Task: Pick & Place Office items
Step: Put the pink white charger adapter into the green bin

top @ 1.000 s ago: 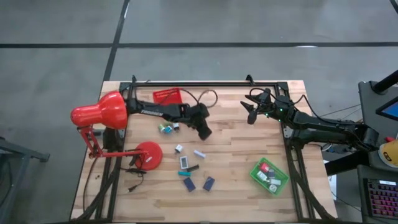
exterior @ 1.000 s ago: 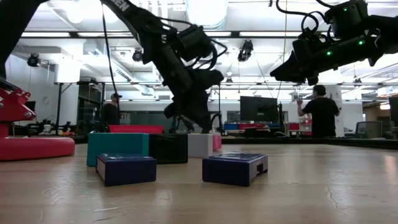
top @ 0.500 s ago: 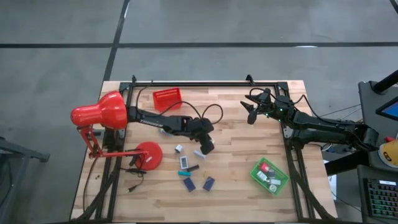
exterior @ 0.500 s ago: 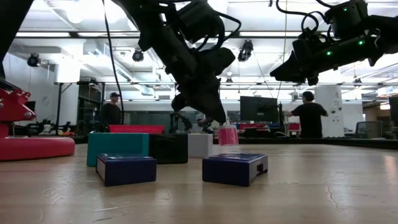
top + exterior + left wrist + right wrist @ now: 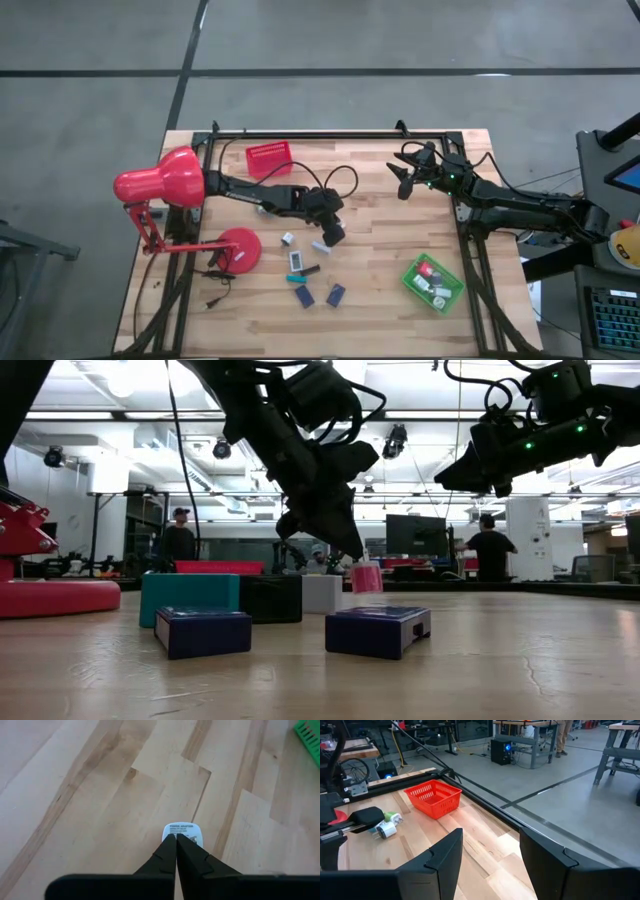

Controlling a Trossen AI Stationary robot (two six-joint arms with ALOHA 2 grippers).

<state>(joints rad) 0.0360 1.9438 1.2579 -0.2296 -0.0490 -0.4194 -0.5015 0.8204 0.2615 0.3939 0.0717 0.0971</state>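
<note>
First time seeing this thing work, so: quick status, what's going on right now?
Left gripper shut, tips holding a small white charger mid-table. Right gripper open, empty, raised at the far right. Green tray already holds several items. Nothing in the way.

Only one printed label shows: several lines of small dark print on the white charger block (image 5: 182,831) held above the desk (image 5: 100,795), just ahead of the tips of the left claw (image 5: 176,840). The top line reads "POWER ADAPTER"; the rest is too small to read. No other text, brand, number or sign can be read in any view.
</note>
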